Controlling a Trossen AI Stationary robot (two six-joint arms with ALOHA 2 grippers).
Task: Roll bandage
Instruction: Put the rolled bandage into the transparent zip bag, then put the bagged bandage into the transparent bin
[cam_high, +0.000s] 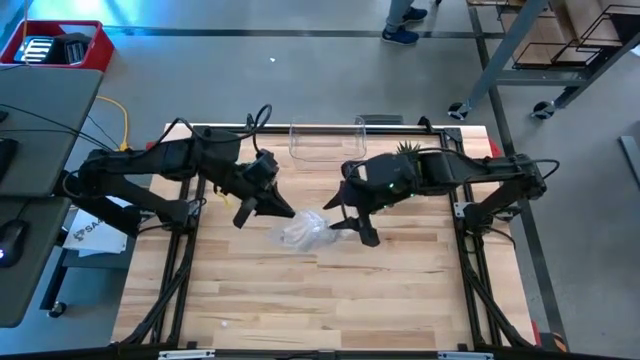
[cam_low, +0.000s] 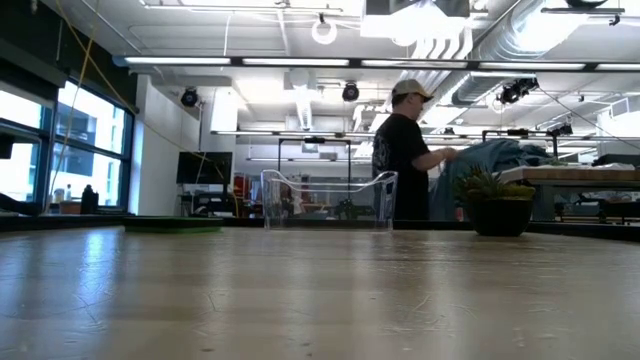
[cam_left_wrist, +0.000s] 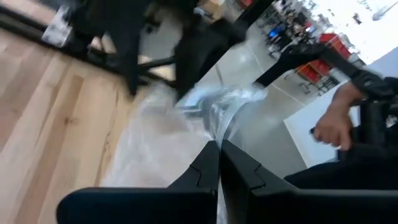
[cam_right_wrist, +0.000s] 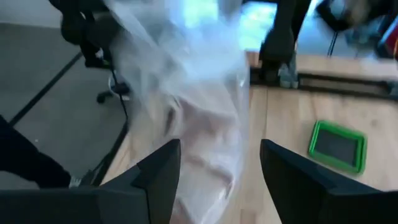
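Over the wooden bench (cam_high: 330, 300), left claw (cam_high: 280, 210) pinches the clear plastic bag (cam_high: 303, 230) while right claw (cam_high: 352, 222) stands released; regrip squarely to avoid tearing.

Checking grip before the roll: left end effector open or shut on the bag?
Shut on the plastic bag: left end effector fingers meet, film pinched between them.

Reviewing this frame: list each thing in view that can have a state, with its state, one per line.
left gripper: shut on the plastic bag's edge, lifted above the table
right gripper: open, fingers apart beside the bag
plastic bag: crumpled, held up at one end, something pale inside
clear bin: upright at the table's far edge, contents cannot tell
potted plant: upright
green pad: lying flat on the table
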